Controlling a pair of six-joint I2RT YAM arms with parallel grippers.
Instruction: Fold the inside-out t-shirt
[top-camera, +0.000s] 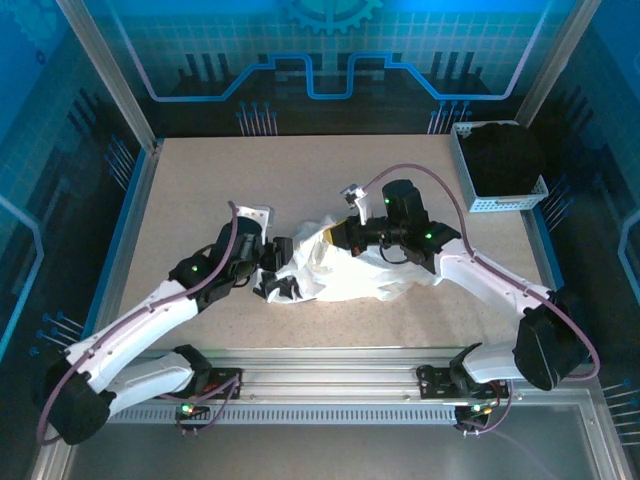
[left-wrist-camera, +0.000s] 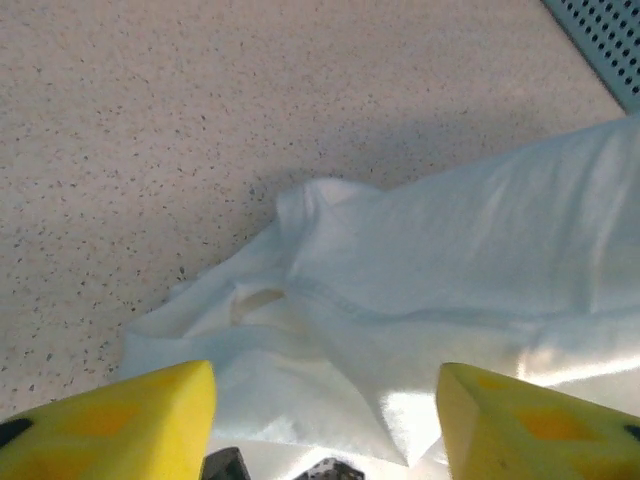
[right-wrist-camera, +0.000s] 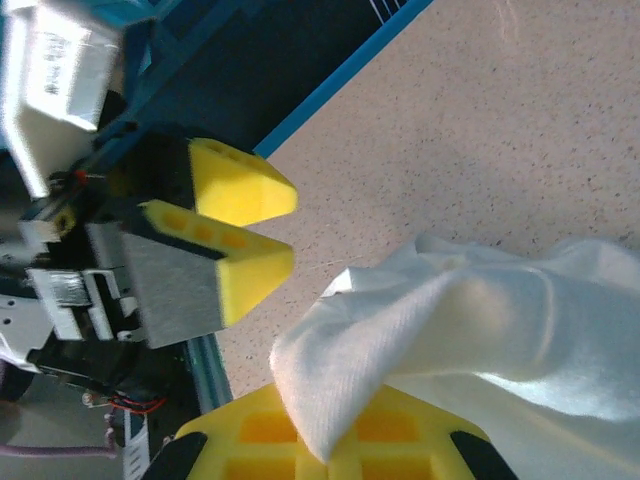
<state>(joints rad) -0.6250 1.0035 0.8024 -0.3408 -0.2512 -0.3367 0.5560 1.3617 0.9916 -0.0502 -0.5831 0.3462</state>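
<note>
While thin white t-shirt (top-camera: 350, 277) lies crumpled | left jaws wide | right jaws pinching it

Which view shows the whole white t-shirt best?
Top external: it frames the whole crumpled t-shirt, outline included. Left wrist shows close-up folds; right wrist shows one bunched edge.
</note>
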